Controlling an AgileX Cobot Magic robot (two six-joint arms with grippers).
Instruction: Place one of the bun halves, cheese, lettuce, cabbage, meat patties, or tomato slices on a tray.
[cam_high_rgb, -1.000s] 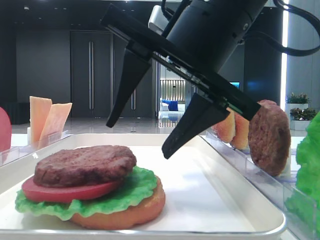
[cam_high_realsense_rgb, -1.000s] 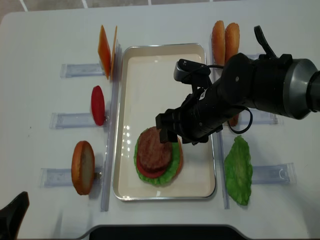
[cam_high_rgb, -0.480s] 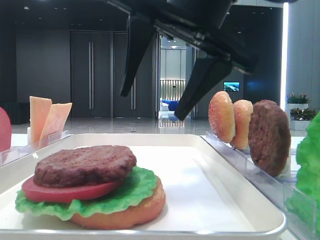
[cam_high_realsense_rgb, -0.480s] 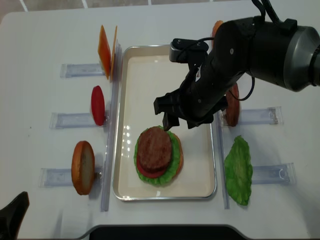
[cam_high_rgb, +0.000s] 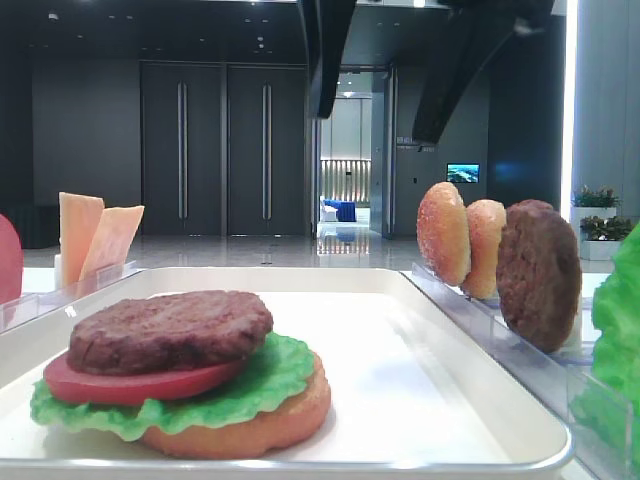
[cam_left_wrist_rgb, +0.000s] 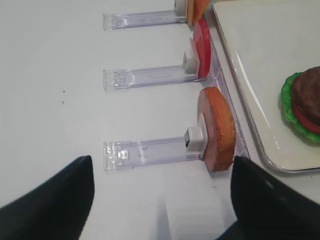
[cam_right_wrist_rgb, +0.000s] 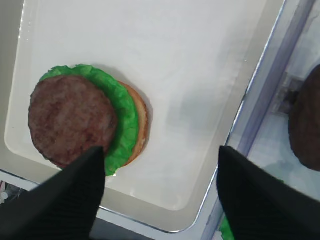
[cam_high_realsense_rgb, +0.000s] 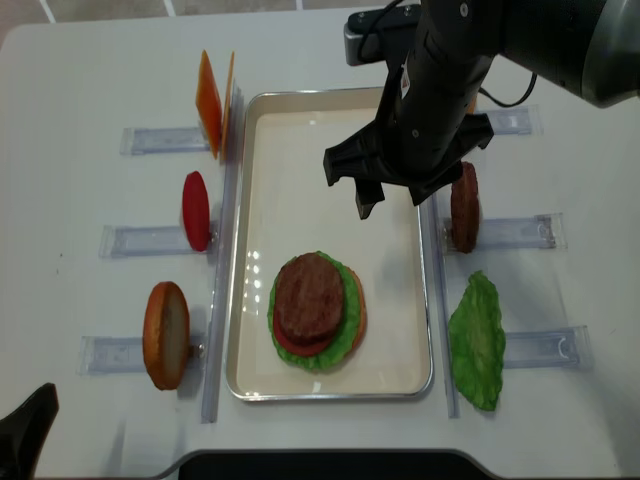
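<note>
Low front view: tray (cam_high_rgb: 480, 420) carries a stack of bun half (cam_high_rgb: 270, 425), lettuce (cam_high_rgb: 275, 375), tomato slice (cam_high_rgb: 120, 383) and meat patty (cam_high_rgb: 170, 328); two dark fingers of the right gripper (cam_high_rgb: 385, 60) hang apart above it, holding nothing. Right wrist view: jaws spread wide and empty over the tray, stack below at left, second patty (cam_right_wrist_rgb: 306, 120) upright beyond the rim. Left wrist and overhead views: left gripper (cam_left_wrist_rgb: 160, 200) open over bare table (cam_left_wrist_rgb: 50, 60) beside a racked bun half (cam_left_wrist_rgb: 217, 127); overhead, the right gripper sits above the tray's far right side, stack toward its near end.
</note>
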